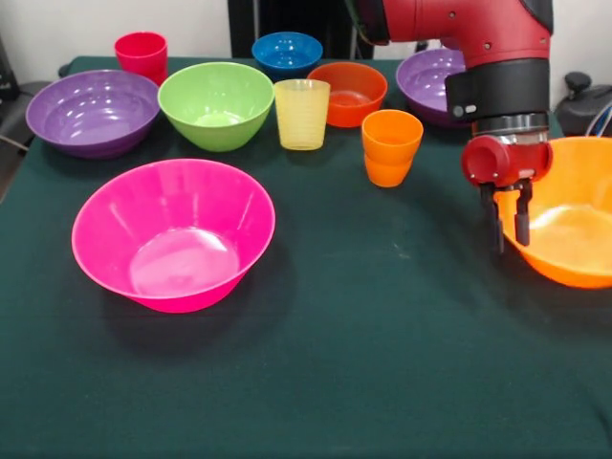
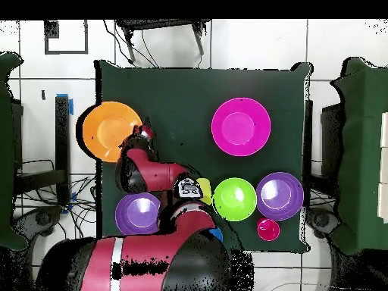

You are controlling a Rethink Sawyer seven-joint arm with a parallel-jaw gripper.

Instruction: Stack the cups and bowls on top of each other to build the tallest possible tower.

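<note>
My gripper [image 1: 510, 228] hangs at the left rim of the large orange bowl [image 1: 574, 225], one finger on each side of the rim with a small gap between them, holding nothing. In the overhead view the gripper [image 2: 142, 135] is at that bowl's [image 2: 106, 130] edge. The large pink bowl [image 1: 172, 234] [image 2: 240, 126] stands alone. At the back stand a purple bowl [image 1: 93, 110], a green bowl [image 1: 217, 103], a blue bowl [image 1: 287, 53], an orange-red bowl [image 1: 347, 93] and a second purple bowl [image 1: 427, 81], partly behind my arm. A red cup [image 1: 142, 55], a yellow cup [image 1: 301, 113] and an orange cup [image 1: 392, 145] stand upright and apart.
Everything stands on a dark green cloth-covered table [image 1: 363, 363]. The orange bowl lies at the table's right edge in the front view. My arm covers the orange cup, the orange-red bowl and most of the blue bowl in the overhead view.
</note>
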